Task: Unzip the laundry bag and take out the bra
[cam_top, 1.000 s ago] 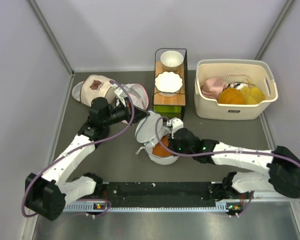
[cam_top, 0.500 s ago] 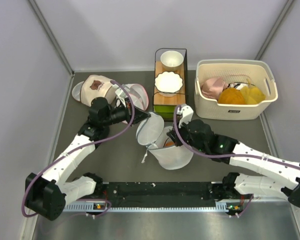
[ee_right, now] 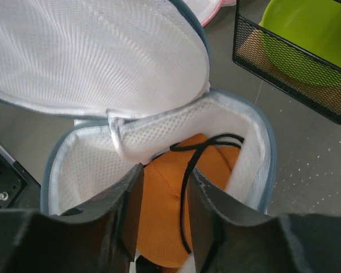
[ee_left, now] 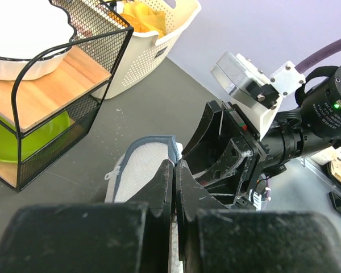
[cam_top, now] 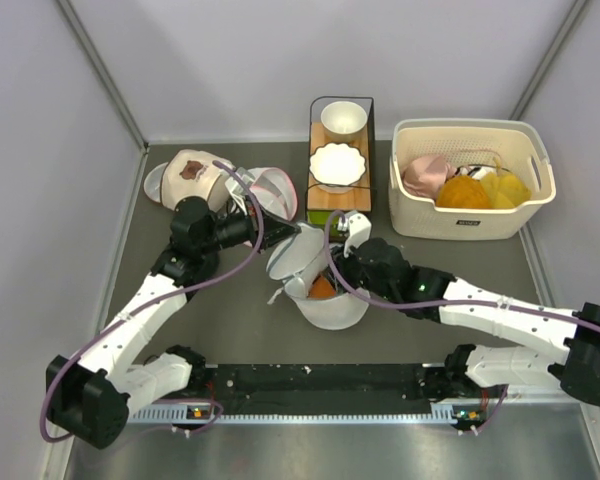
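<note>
The laundry bag [cam_top: 335,312] stands mid-table, its round lid [cam_top: 292,255] flipped up to the left. My left gripper [cam_top: 280,233] is shut on that lid's rim; in the left wrist view the mesh lid [ee_left: 139,170] shows just past my closed left gripper [ee_left: 175,166]. The orange bra [cam_top: 322,288] lies inside the bag. My right gripper [cam_top: 336,272] hangs over the bag's mouth. In the right wrist view my right gripper [ee_right: 166,169] is open, one finger on each side of the bra [ee_right: 216,162], which has a thin black strap across it, within the bag's white wall [ee_right: 68,170].
A black wire rack [cam_top: 340,190] with white bowls and a green bowl stands just behind the bag. A white basket [cam_top: 410,215] of garments sits at the back right. Pink-trimmed mesh bags [cam_top: 270,190] and a beige one [cam_top: 190,170] lie back left.
My right gripper rose out of the bag toward the right, stretching it, then came back over the mouth with its jaws parted. The left gripper kept hold of the lid.
</note>
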Robot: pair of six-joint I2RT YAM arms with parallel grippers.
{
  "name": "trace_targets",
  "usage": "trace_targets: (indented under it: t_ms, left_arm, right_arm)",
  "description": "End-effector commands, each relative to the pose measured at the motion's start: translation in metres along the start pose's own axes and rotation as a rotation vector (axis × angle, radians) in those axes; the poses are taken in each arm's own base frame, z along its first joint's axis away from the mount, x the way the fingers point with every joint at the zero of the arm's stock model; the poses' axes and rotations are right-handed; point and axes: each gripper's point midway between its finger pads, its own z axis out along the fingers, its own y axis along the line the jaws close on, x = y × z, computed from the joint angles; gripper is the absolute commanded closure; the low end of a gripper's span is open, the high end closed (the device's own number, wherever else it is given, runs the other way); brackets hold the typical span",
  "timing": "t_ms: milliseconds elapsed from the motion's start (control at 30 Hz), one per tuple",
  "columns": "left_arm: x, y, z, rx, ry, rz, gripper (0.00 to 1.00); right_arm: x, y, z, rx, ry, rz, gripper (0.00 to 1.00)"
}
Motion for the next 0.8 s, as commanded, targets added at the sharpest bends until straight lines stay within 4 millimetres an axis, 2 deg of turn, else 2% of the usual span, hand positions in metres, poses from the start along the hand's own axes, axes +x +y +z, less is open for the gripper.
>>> trace_targets:
  t_ms: [0,67,100,167,267,300,400,500,600,733,767]
  left_arm:
    - [-0.004,-0.005,0.000,0.036,-0.026,0.018,1.00]
    - [0.000,-0.004,0.000,0.040,-0.022,0.004,1.00]
    - [0.002,-0.003,0.001,0.042,-0.017,-0.007,1.00]
    - [0.005,-0.001,0.002,0.044,-0.012,-0.016,1.00]
    - [0.007,0.000,0.003,0.046,-0.008,-0.027,1.00]
    - [0.006,-0.001,0.003,0.048,-0.009,-0.024,1.00]
    - [0.006,0.000,0.003,0.046,-0.008,-0.024,1.00]
    - [0.007,0.002,0.004,0.041,-0.006,-0.021,1.00]
    - [0.007,0.002,0.004,0.040,-0.002,-0.027,1.00]
    - [0.007,0.003,0.004,0.039,-0.002,-0.023,1.00]
    - [0.007,0.003,0.004,0.036,-0.003,-0.024,1.00]
  right_arm:
    - [-0.014,0.014,-0.007,-0.051,-0.013,-0.001,0.54]
    - [-0.015,0.014,-0.012,-0.057,-0.008,-0.002,0.47]
    - [-0.016,0.014,-0.017,-0.061,-0.008,0.003,0.39]
    - [-0.018,0.018,-0.023,-0.082,-0.010,0.015,0.37]
    - [-0.019,0.023,-0.030,-0.113,-0.005,0.037,0.42]
    - [-0.018,0.025,-0.030,-0.123,0.004,0.046,0.49]
    - [-0.010,0.042,-0.034,-0.162,0.041,0.007,0.54]
    - [0.006,0.040,-0.028,-0.141,0.088,0.012,0.53]
    - [0.025,0.028,-0.019,-0.074,0.134,0.009,0.49]
    - [0.057,0.022,-0.002,-0.040,0.247,-0.019,0.44]
    - [0.071,0.020,0.006,-0.024,0.294,-0.027,0.42]
